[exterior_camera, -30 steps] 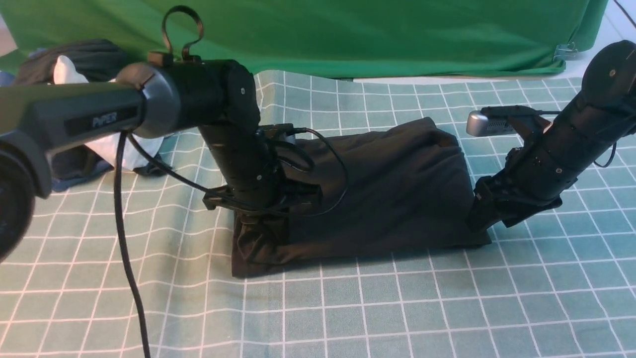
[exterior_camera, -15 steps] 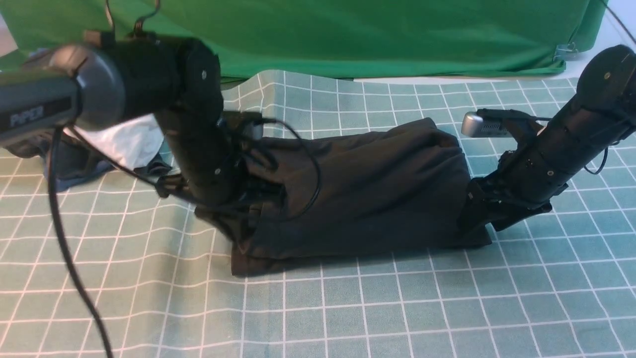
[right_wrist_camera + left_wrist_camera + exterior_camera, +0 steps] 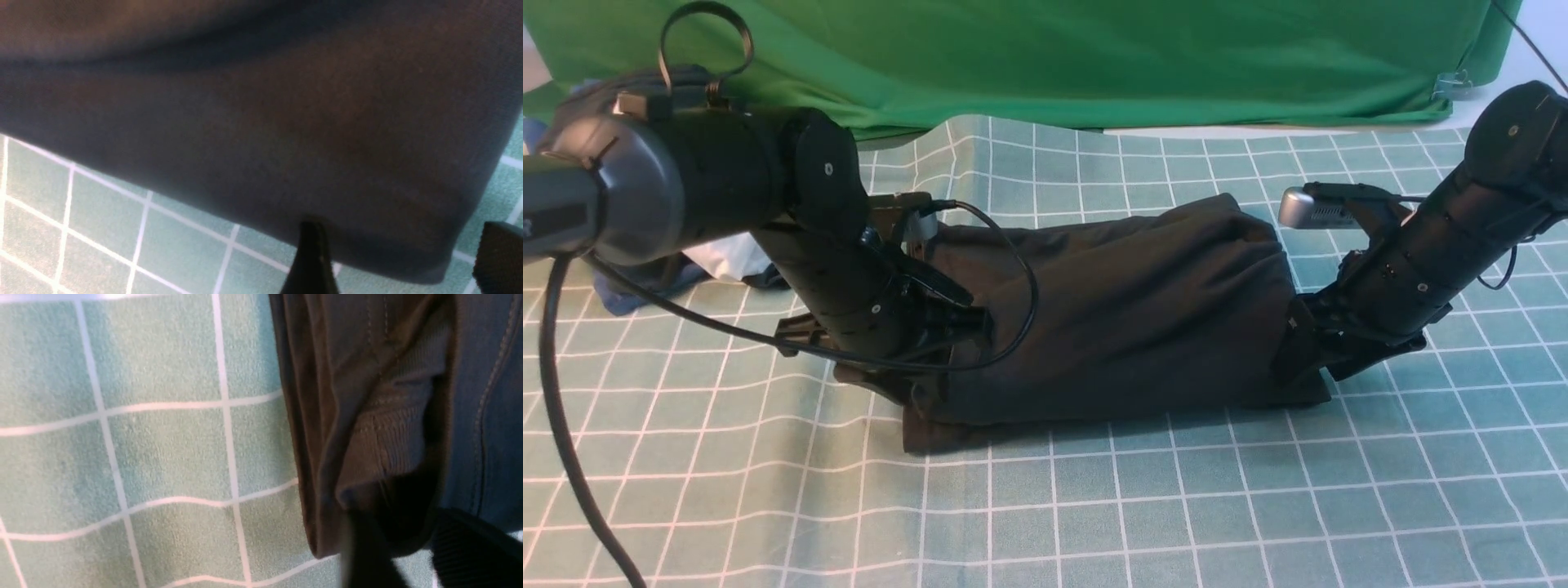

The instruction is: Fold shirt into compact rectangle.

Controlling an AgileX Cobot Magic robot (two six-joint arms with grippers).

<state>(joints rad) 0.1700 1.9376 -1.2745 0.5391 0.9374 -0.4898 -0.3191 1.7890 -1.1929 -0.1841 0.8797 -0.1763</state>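
Your shirt (image 3: pixel 1127 327) lies on the gridded tablecloth (image 3: pixel 1176 506), between your left gripper (image 3: pixel 923 392) and right gripper (image 3: pixel 1307 376). Behind the cloth: the curtain (image 3: pixel 1094 57). At far left, behind your left arm (image 3: pixel 825 245): the clothes bundle (image 3: pixel 645 286), with the smaller garment (image 3: pixel 731 257) against it.

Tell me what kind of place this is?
Probably a robot practice area: there's a robot arm on each side of a black shirt, a checked cloth underneath, and a green curtain behind.
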